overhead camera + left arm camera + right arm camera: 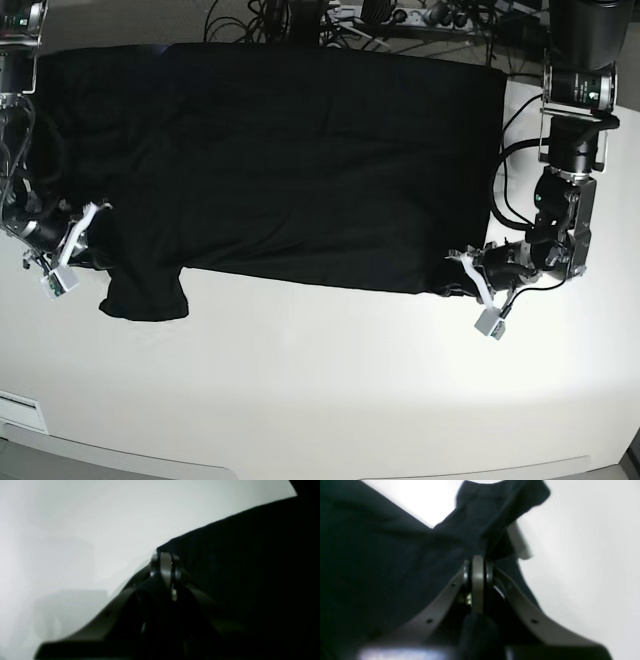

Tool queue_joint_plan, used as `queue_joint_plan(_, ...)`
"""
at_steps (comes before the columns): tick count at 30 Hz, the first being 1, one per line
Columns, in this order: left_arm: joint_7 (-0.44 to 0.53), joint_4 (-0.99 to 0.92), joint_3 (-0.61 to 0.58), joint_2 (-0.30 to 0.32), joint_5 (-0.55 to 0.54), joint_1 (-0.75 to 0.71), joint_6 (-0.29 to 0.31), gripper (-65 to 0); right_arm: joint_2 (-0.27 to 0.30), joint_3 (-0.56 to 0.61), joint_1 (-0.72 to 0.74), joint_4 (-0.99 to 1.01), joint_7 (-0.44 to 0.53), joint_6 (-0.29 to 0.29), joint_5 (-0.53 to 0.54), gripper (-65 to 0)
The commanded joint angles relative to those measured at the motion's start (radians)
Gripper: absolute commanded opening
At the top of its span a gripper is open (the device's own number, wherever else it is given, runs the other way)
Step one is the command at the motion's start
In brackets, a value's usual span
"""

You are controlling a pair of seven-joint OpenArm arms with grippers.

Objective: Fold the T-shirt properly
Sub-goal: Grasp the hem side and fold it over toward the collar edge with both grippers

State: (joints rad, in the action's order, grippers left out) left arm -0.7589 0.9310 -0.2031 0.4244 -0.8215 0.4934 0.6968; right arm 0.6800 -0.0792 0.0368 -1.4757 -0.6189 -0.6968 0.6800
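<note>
Black T-shirt (300, 160) spread flat across worktop (330, 390), sleeve at 7 o'clock. Left fingers (462, 262) and right fingers (88, 222) both clamped on T-shirt's near edge. Lift both corners evenly, keep edge taut, carry toward 12 o'clock.

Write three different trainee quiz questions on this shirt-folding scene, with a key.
1. True or false: the large black cloth T-shirt lies spread on the white table.
2. Multiple choice: the left hand is A) open above the shirt, B) shut on the shirt's edge, C) off the table.
3. Fill in: the right hand is shut on the shirt near its ____.

Key: 1 true; 2 B; 3 sleeve.
</note>
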Motion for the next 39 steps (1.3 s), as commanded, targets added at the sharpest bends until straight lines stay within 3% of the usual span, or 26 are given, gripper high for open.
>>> queue_joint_plan(1,-0.027,0.022,-0.001,0.011,0.021,0.019,0.001,-65.0,0.043,-0.013,-0.011,-0.046,0.050,-0.001,-0.013,-65.0)
queue_joint_plan(9,-0.053,0.185,-0.001,0.044,0.020,0.017,0.001,-65.0,0.155,-0.014,-0.185,-0.212,0.054,-0.001,-0.023,-65.0)
queue_joint_plan(17,-0.053,0.261,-0.001,0.114,-0.014,0.016,0.001,-65.0,0.150,-0.138,-0.262,-0.295,0.012,-0.001,0.132,-65.0)
queue_joint_plan(26,-0.057,0.271,-0.001,0.142,-0.071,-0.043,0.001,-65.0,0.146,-0.299,-0.346,-0.298,-0.109,-0.001,0.247,-65.0)
queue_joint_plan(39,-0.056,0.405,-0.001,0.178,-0.071,-0.066,0.001,-65.0,0.148,-0.515,-0.391,-0.298,-0.443,-0.001,0.647,-65.0)
